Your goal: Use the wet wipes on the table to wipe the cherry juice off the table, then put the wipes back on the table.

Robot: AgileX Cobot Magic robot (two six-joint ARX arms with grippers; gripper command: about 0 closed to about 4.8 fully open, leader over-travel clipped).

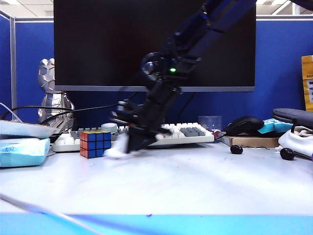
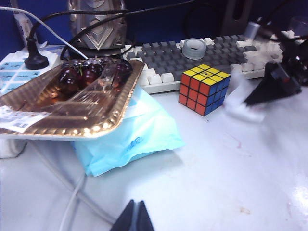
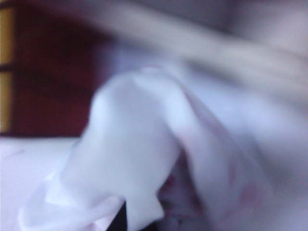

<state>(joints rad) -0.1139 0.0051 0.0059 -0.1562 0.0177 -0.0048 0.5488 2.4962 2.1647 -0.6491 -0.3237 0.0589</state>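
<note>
White tissue, the wet wipes (image 1: 119,150), trails from the right gripper (image 1: 131,142), whose jaws are clamped on it, just right of the Rubik's cube (image 1: 95,143) and low over the table (image 1: 195,186). From the left wrist, the left gripper (image 2: 135,219) sits closed near the front edge, well apart; a faint pink streak of cherry juice (image 2: 235,140) lies just nearer than the wad (so the right arm is closer). Right wrist: blurred cloth, faint pink stains, fingers hidden.

My right gripper (image 1: 131,145) presses the wet wipes (image 1: 117,151) onto the table (image 1: 195,181), just right of the puzzle cube (image 1: 95,143), before the keyboard (image 1: 188,132). My left gripper (image 2: 134,219) hangs apart, near the tissue pack (image 2: 130,137) under the tray (image 2: 72,108).
</note>
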